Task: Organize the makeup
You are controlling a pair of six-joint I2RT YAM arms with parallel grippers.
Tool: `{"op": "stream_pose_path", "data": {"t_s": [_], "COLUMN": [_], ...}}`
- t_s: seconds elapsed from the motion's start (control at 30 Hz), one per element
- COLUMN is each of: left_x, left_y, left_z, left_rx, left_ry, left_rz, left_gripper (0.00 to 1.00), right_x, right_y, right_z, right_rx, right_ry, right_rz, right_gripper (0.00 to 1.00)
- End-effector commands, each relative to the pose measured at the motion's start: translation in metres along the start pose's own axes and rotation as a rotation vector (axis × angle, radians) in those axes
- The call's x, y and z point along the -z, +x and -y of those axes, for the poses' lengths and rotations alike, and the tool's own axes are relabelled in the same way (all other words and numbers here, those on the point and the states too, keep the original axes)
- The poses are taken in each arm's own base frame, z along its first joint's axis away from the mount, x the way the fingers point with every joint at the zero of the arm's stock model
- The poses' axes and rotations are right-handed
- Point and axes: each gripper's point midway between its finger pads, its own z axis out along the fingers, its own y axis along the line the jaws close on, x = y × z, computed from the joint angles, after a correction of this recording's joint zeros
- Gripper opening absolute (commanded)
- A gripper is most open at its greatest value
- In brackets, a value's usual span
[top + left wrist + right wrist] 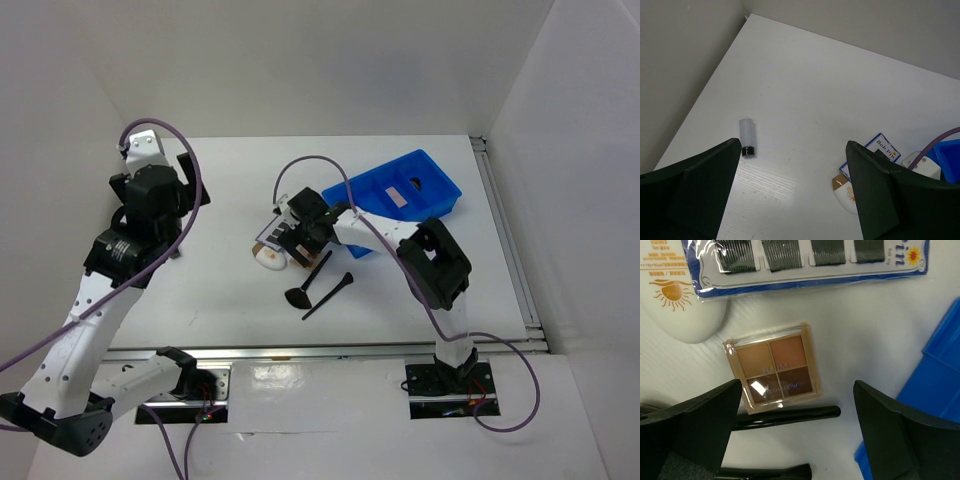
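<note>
My right gripper [797, 385] is open and hangs low over a tan square eyeshadow compact [774, 367] with four pans; its jaws stand either side of it, not touching. Two thin black brushes [790, 415] lie just below the compact and show in the top view [326, 290]. A white oval bottle with orange print lies to the left, also in the top view [268, 259] and the left wrist view [844, 192]. My right gripper [298, 232] hides the compact from above. My left gripper [794, 147] is open and empty, high over the table's left part.
A blue-edged card of hairpins [805, 260] lies beside the bottle. The blue tray [440, 190] sits at the back right with a pink flat item [403, 197] inside; its edge [940, 385] is close to my right finger. A small clear tube with a black cap [747, 137] lies at the far left.
</note>
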Motion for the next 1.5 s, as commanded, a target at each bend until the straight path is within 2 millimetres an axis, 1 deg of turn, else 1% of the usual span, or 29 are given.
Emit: {"op": "stream_pose_path", "data": {"t_s": [0.0, 0.03, 0.07, 0.13, 0.23, 0.3, 0.33, 0.4, 0.47, 0.5, 0.57, 0.6, 0.63, 0.7, 0.87, 0.9, 0.93, 1.0, 1.03, 1.1, 1.13, 1.17, 1.23, 1.27, 1.3, 1.33, 1.4, 1.43, 1.47], "left_x": [0.003, 0.001, 0.001, 0.001, -0.001, -0.001, -0.003, -0.003, -0.003, -0.003, -0.003, -0.003, -0.003, -0.004, -0.004, -0.004, -0.004, -0.004, -0.004, -0.004, -0.006, -0.006, -0.006, -0.006, -0.006, -0.006, -0.005, -0.005, -0.005], "left_y": [-0.016, -0.014, -0.014, -0.014, -0.010, -0.010, -0.008, -0.008, -0.008, -0.008, -0.008, -0.008, -0.008, -0.004, -0.004, -0.004, -0.004, -0.004, -0.004, -0.004, -0.001, -0.001, -0.001, -0.001, -0.001, -0.001, -0.006, -0.006, -0.006], "left_z": [0.001, 0.003, 0.003, 0.003, 0.003, 0.003, 0.004, 0.004, 0.005, 0.005, 0.005, 0.005, 0.005, 0.005, 0.005, 0.005, 0.005, 0.005, 0.005, 0.005, 0.008, 0.008, 0.008, 0.008, 0.008, 0.008, 0.011, 0.011, 0.011], "left_rx": [0.014, 0.007, 0.007, 0.007, 0.001, 0.001, -0.004, -0.004, -0.004, -0.004, -0.004, -0.004, -0.004, -0.010, -0.010, -0.010, -0.010, -0.010, -0.010, -0.001, -0.007, -0.007, -0.007, -0.007, -0.007, -0.007, 0.005, 0.005, 0.005], "left_ry": [0.006, 0.003, 0.003, 0.003, 0.001, 0.001, -0.002, -0.002, 0.007, 0.007, 0.007, 0.007, 0.007, 0.004, 0.004, 0.004, 0.004, 0.004, 0.004, 0.004, 0.011, 0.011, 0.011, 0.011, 0.011, 0.011, 0.024, 0.024, 0.024], "left_rz": [0.043, 0.035, 0.035, 0.035, 0.028, 0.028, 0.021, 0.021, 0.018, 0.018, 0.018, 0.018, 0.018, 0.012, 0.012, 0.012, 0.012, 0.012, 0.012, 0.012, 0.002, 0.002, 0.002, 0.002, 0.002, 0.002, 0.012, 0.012, 0.012], "left_gripper": [1.00, 1.00, 1.00, 1.00, 1.00, 1.00, 1.00, 1.00, 1.00, 1.00, 1.00, 1.00, 1.00, 1.00, 1.00, 1.00, 1.00, 1.00, 1.00, 1.00, 1.00, 1.00, 1.00, 1.00, 1.00, 1.00, 1.00, 1.00, 1.00], "right_x": [-0.011, -0.019, -0.019, -0.029, -0.033, -0.034, -0.039, -0.039, -0.041, -0.039, -0.039, -0.039, -0.036, -0.037, -0.017, -0.010, 0.003, 0.018, 0.030, 0.054, 0.061, 0.077, 0.094, 0.108, 0.114, 0.118, 0.127, 0.125, 0.126], "right_y": [-0.008, -0.001, -0.001, 0.002, 0.003, 0.008, 0.014, 0.014, 0.025, 0.019, 0.019, 0.019, 0.016, 0.017, -0.012, -0.021, -0.038, -0.050, -0.065, -0.084, -0.087, -0.097, -0.105, -0.110, -0.109, -0.105, -0.097, -0.086, -0.081], "right_z": [-0.010, -0.014, -0.014, -0.016, -0.018, -0.021, -0.023, -0.023, -0.024, -0.025, -0.026, -0.026, -0.025, -0.026, -0.019, -0.016, -0.013, -0.002, 0.003, 0.019, 0.022, 0.033, 0.056, 0.071, 0.081, 0.106, 0.138, 0.163, 0.175], "right_rx": [0.044, 0.044, 0.044, 0.045, 0.045, 0.045, 0.034, 0.034, 0.025, 0.025, 0.015, 0.015, 0.006, 0.006, -0.004, -0.005, -0.005, -0.015, -0.017, -0.043, -0.046, -0.070, -0.114, -0.135, -0.165, -0.223, -0.297, -0.363, -0.399], "right_ry": [-0.032, -0.049, -0.050, -0.061, -0.070, -0.084, -0.085, -0.085, -0.089, -0.095, -0.095, -0.095, -0.094, -0.093, -0.070, -0.056, -0.050, -0.017, 0.000, 0.056, 0.071, 0.097, 0.156, 0.204, 0.225, 0.265, 0.342, 0.397, 0.426], "right_rz": [0.026, 0.005, 0.004, -0.006, -0.005, -0.015, -0.028, -0.028, -0.051, -0.032, -0.032, -0.032, -0.023, -0.020, 0.069, 0.094, 0.140, 0.179, 0.219, 0.286, 0.300, 0.339, 0.384, 0.425, 0.433, 0.436, 0.422, 0.385, 0.368], "right_gripper": [1.00, 1.00, 1.00, 1.00, 1.00, 1.00, 1.00, 1.00, 0.99, 0.94, 0.85, 0.77, 0.61, 0.50, 0.48, 0.48, 0.48, 0.48, 0.48, 0.48, 0.48, 0.48, 0.48, 0.48, 0.48, 0.48, 0.50, 0.50, 0.50]}}
